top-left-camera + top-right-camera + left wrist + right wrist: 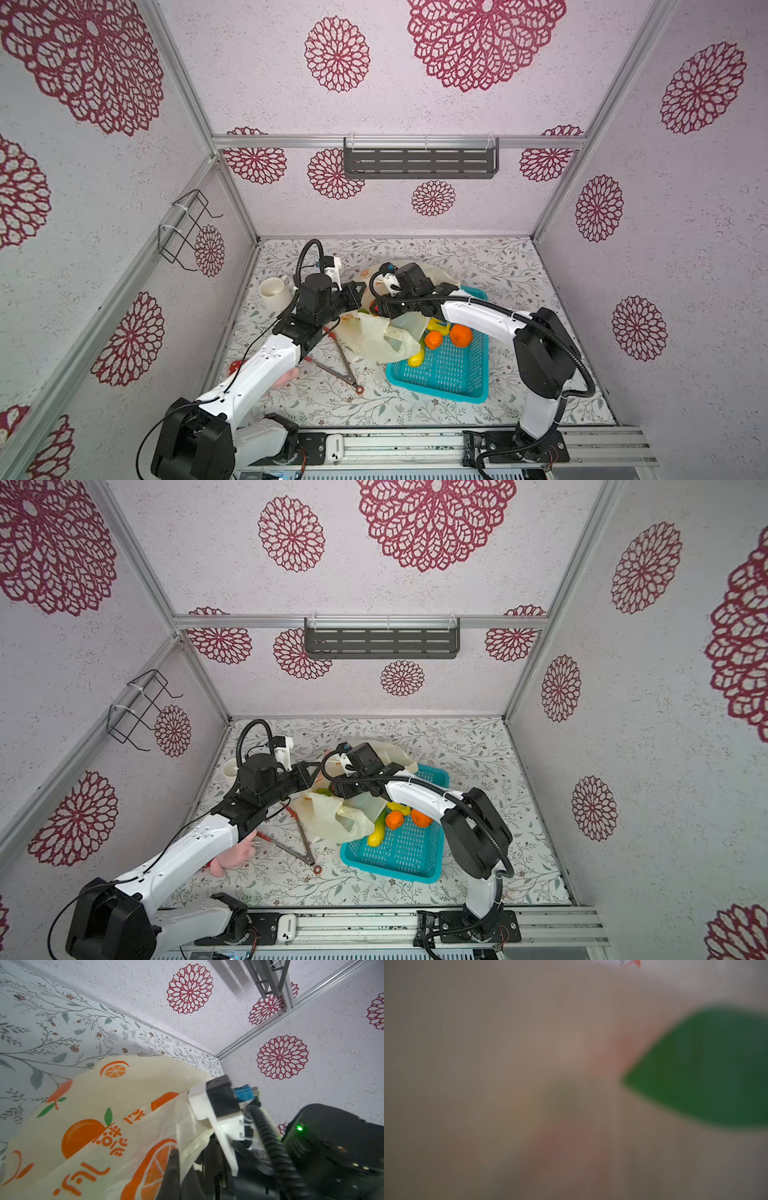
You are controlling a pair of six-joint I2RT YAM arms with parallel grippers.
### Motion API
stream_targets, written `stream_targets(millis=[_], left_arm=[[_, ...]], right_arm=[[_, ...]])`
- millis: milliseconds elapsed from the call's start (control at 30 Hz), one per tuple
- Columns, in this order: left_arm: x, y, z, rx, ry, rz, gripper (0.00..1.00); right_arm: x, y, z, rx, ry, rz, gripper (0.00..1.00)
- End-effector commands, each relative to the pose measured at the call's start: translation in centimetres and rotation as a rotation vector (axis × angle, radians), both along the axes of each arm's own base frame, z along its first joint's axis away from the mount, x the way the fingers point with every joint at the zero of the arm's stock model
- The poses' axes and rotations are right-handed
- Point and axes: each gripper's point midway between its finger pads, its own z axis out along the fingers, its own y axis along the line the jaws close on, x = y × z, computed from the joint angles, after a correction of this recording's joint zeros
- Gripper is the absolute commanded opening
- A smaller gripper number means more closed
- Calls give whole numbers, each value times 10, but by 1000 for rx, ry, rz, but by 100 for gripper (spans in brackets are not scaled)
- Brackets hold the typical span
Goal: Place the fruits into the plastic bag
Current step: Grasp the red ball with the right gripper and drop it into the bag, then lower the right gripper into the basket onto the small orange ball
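The cream plastic bag (374,337) (328,817) lies crumpled at mid table, its mouth against the turquoise basket (440,384). My left gripper (179,1167) is shut on the bag's edge, and the printed film (99,1118) hangs from its fingers. My right gripper (384,308) reaches into the bag's mouth with its fingertips hidden. Bag film (529,1064) covers the right wrist view in a blur. Two orange fruits (433,340) (461,335), a yellow banana (440,326) and a yellow long piece (417,358) lie in the basket. A bit of green fruit (322,791) shows at the bag's mouth.
A white mug (274,293) stands at the back left beside my left wrist. Metal tongs (341,365) lie in front of the bag. A pink plush toy (232,854) sits under my left arm. A dark shelf (419,163) hangs on the back wall.
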Motion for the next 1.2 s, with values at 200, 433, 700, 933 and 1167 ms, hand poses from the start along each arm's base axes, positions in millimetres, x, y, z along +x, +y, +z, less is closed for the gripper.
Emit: stream_targets(millis=[200,433,700,933,1167], left_arm=[[2,-2,20,-18,-50,1,0],[2,-1,20,-16,-51,5,0],[4,8,20,1,-63,55,0],[7,14,16,7,-61,96,0],[9,14,13,-2,-55,104,0]], right_arm=[[-4,-6,31,60,-35,-28,88],[-9,-26,56,64,-107,-58,87],[-39,-84,90,90,-202,-128,89],[-51,-164,98,109,-282,-393,92],[-74,-191,31,21,-154,-448,89]])
